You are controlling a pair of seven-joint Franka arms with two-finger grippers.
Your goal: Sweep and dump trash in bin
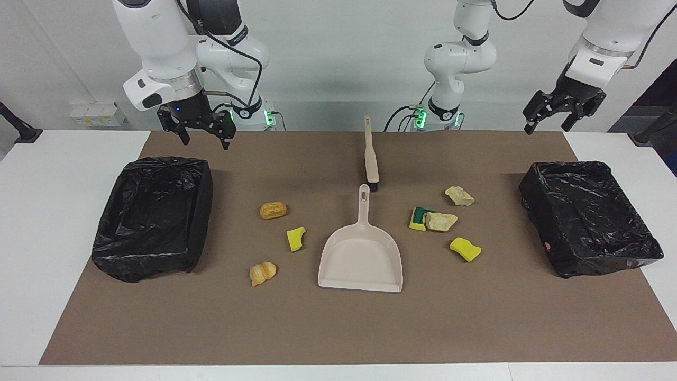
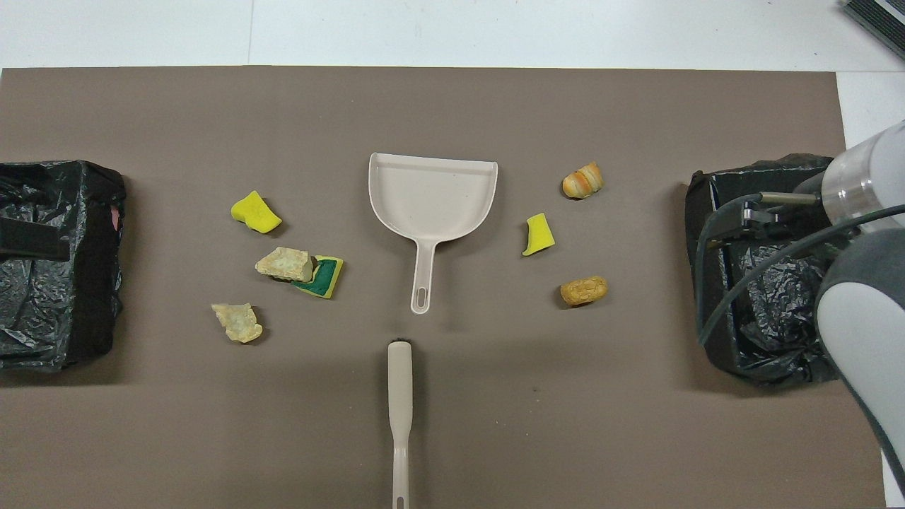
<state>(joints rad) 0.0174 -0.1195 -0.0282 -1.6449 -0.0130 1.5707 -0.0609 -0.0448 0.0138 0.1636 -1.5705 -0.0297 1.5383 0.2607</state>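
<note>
Seven scraps of trash (image 1: 439, 221) lie on the brown mat (image 1: 338, 328) of the tabletop, four at about three o'clock from the dustpan (image 1: 361, 259) in the facing view and three at about nine. The brush (image 1: 371, 159) lies at its twelve o'clock. Both arms wait raised: the left pincer (image 1: 555, 114), jaws apart and empty, hangs above the black bin (image 1: 589, 217) at three o'clock, and the right pincer (image 1: 203, 132), likewise apart and empty, above the other bin (image 1: 153, 217) at nine.

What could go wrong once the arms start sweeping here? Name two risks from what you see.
The trash lies on both sides of the dustpan, so a single stroke would likely miss some. One pale chunk rests against the green-backed sponge; the brush could scatter them apart.
</note>
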